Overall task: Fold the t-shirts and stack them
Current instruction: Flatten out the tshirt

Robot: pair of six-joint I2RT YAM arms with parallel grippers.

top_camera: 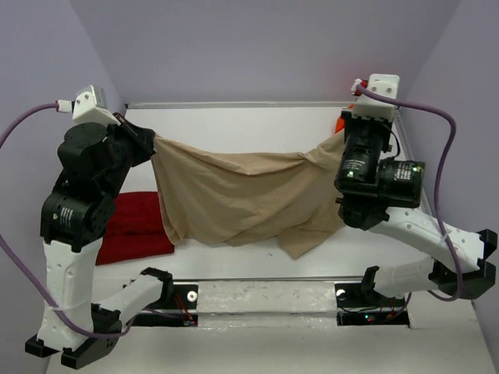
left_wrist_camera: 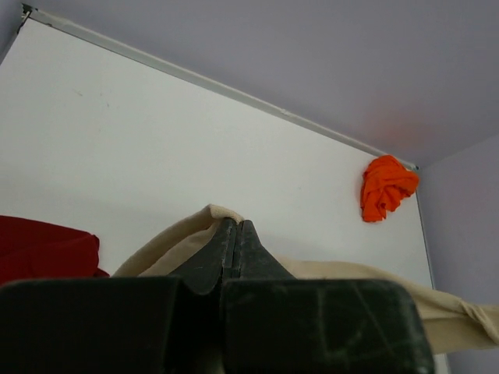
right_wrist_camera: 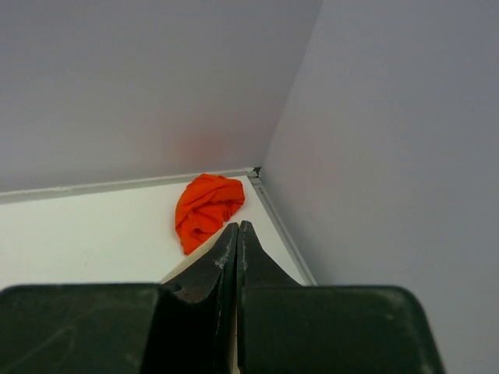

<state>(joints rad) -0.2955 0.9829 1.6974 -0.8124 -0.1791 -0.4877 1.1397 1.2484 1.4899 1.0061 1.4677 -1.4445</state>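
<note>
Pinching large tan cloth shirt (top_camera: 234, 195) in left pincer (left_wrist_camera: 236, 226), right pincer (right_wrist_camera: 236, 227). Room on white desk (top_camera: 234, 121) at 12; dark red cloth shirt (top_camera: 136, 226) at 8, orange cloth shirt (left_wrist_camera: 387, 187) cornered at 1.

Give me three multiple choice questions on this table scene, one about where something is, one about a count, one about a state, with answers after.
1. Where is the crumpled bright orange cloth shirt?
A) far right corner of the white table
B) near left edge
C) hanging off an arm
2. How many shirts show?
A) two
B) three
C) five
3. The large tan cloth shirt is:
A) folded flat
B) balled up
C) hung between both grippers
Answers: A, it lies where two walls meet. B, orange, tan and a dark red cloth shirt. C, left gripper and right gripper are each shut on its edge.
</note>
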